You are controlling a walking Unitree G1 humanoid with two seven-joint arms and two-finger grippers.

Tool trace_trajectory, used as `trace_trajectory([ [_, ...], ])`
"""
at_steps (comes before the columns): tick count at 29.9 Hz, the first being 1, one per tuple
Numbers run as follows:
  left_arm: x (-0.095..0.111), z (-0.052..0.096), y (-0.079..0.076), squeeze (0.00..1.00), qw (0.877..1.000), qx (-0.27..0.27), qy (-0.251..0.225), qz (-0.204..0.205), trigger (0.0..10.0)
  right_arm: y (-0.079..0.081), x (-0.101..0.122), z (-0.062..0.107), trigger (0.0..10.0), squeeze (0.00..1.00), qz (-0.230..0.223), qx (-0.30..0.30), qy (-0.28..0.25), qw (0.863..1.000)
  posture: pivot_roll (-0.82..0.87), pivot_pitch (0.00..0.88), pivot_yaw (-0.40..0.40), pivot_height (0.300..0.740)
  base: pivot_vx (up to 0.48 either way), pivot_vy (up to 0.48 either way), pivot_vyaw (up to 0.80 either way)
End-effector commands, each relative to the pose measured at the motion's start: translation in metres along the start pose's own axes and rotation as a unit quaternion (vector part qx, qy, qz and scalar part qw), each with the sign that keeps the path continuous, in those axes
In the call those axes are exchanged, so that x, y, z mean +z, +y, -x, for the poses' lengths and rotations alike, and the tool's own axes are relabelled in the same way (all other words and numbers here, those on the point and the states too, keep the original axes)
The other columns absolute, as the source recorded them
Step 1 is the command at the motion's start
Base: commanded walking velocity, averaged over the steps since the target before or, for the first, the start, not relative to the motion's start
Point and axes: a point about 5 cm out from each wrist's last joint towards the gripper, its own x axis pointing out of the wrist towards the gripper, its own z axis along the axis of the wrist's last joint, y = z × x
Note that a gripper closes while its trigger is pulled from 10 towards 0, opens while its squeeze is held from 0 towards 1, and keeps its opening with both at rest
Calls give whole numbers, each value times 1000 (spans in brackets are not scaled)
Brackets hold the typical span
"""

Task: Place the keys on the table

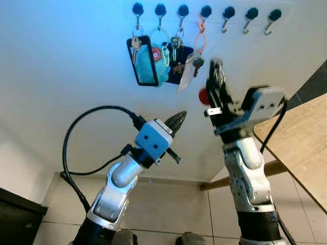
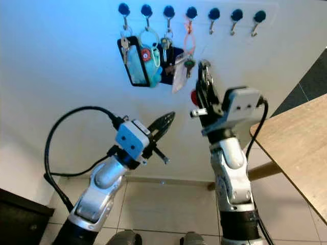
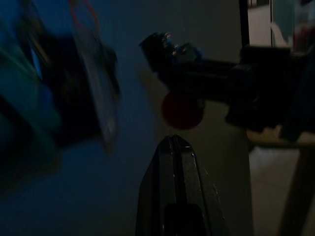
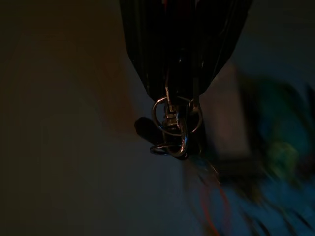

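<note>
Right pincer [image 1: 216, 66] raised near wall hooks [image 1: 206, 11], clamped on keys [image 4: 173, 129], red tag [image 1: 203, 96] below, left pincer [image 1: 178, 120] closed at eight o'clock, wooden bench [image 1: 301, 138] at three o'clock

Teal pouch [image 1: 149, 66] hangs on wall hooks [image 1: 160, 10]; tiled floor [image 1: 168, 209] below.

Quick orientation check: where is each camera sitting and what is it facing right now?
Left eye: on the head, facing the wall hooks, hanging keys, table; both arms show.
Right eye: same scene, shifted.
Left wrist: along the shut left gripper toward the right gripper.
Right wrist: along the right gripper, shut on key rings.
Shared: blurred wall keys.
</note>
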Motion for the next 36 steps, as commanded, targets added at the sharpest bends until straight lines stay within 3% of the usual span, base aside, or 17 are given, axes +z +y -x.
trace_trajectory([
  [1, -10, 5, -3, 0, 1000, -13, 28, -4, 10000, -3, 0, 2, 10000, 0, 6, -8, -6, 1000, 59, 104, -22, 740, 0, 0, 0],
  [2, -28, 12, -6, 0, 997, -16, 72, -1, 10000, -12, -19, 15, 10000, 0, 8, -30, 30, 999, 58, 100, -22, 740, 0, 0, 0],
  [3, -28, 12, -6, 0, 997, -16, 72, -1, 10000, -12, -19, 15, 10000, 0, 8, -30, 30, 999, 58, 100, -22, 740, 0, 0, 0],
  [6, -62, 27, -10, 0, 987, -15, 162, 1, 10000, -22, -44, 33, 10000, 0, 14, -51, 81, 995, 55, 94, -23, 740, 0, 0, 0],
  [9, -106, 51, -9, 0, 953, 10, 302, -7, 10000, -33, -73, 55, 10000, 0, 25, -75, 143, 986, 50, 85, -22, 740, 0, 0, 0],
  [12, -116, 58, -6, 0, 943, 30, 332, -4, 10000, -37, -82, 62, 10000, 0, 24, -87, 163, 983, 48, 83, -22, 740, 0, 0, 0],
  [15, -141, 81, 9, 0, 907, 104, 408, 14, 10000, -49, -111, 87, 10000, 0, 16, -118, 236, 964, 46, 76, -24, 740, 0, 0, 0],
  [16, -141, 81, 9, 0, 907, 104, 408, 14, 10000, -49, -111, 87, 10000, 0, 16, -118, 236, 964, 46, 76, -24, 740, 0, 0, 0],
  [17, -149, 91, 14, 0, 892, 130, 432, 30, 10000, -52, -119, 95, 10000, 0, 15, -122, 261, 957, 47, 73, -24, 740, 0, 0, 0],
  [18, -149, 91, 14, 0, 892, 130, 432, 30, 10000, -52, -119, 95, 10000, 0, 15, -122, 261, 957, 47, 73, -24, 740, 0, 0, 0],
  [19, -156, 101, 17, 0, 877, 155, 452, 45, 10000, -54, -126, 102, 10000, 0, 11, -125, 281, 951, 45, 71, -24, 740, 0, 0, 0],
  [20, -156, 101, 17, 0, 877, 155, 452, 45, 10000, -54, -126, 102, 10000, 0, 11, -125, 281, 951, 45, 71, -24, 740, 0, 0, 0],
  [22, -168, 124, 20, 0, 851, 186, 484, 79, 10000, -57, -145, 119, 10000, 0, 3, -125, 339, 932, 47, 67, -25, 740, 0, 0, 0],
  [25, -177, 145, 19, 0, 831, 212, 503, 106, 10000, -60, -160, 139, 10000, 0, -8, -135, 392, 910, 47, 63, -29, 740, 0, 0, 0],
  [29, -180, 159, 16, 0, 817, 239, 511, 121, 10000, -62, -167, 152, 10000, 0, 5, -147, 415, 898, 46, 54, -30, 740, 0, 0, 0],
  [36, -183, 170, 10, 0, 807, 250, 517, 138, 10000, -65, -171, 164, 10000, 0, 1, -163, 430, 888, 47, 34, -33, 740, 0, 0, 0],
])
